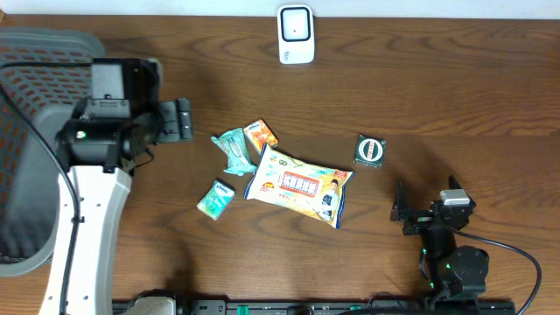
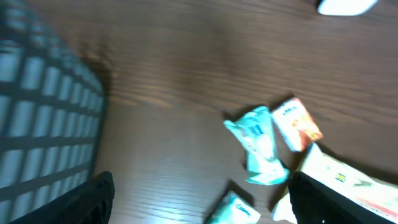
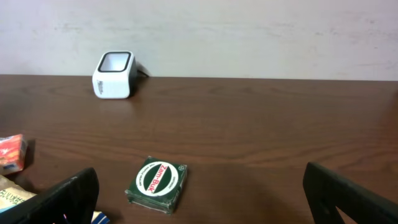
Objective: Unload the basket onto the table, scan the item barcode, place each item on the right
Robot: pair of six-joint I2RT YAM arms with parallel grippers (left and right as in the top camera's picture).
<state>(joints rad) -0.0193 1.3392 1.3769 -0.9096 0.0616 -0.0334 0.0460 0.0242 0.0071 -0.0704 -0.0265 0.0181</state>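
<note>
The white barcode scanner (image 1: 297, 35) stands at the table's back edge and shows upper left in the right wrist view (image 3: 114, 74). Mid-table lie a large yellow-white snack bag (image 1: 297, 184), a teal packet (image 1: 234, 149), a small orange packet (image 1: 260, 134), a smaller teal packet (image 1: 215, 199) and a green Zam-Buk tin (image 1: 370, 150). My left gripper (image 1: 182, 120) is open and empty, left of the teal packet (image 2: 258, 143). My right gripper (image 1: 426, 199) is open and empty, just short of the tin (image 3: 157, 183).
A grey mesh basket (image 1: 35, 87) fills the far left beside the left arm; its grid (image 2: 37, 124) shows in the blurred left wrist view. Behind the scanner is a pale wall. Bare wood lies between the tin and the scanner.
</note>
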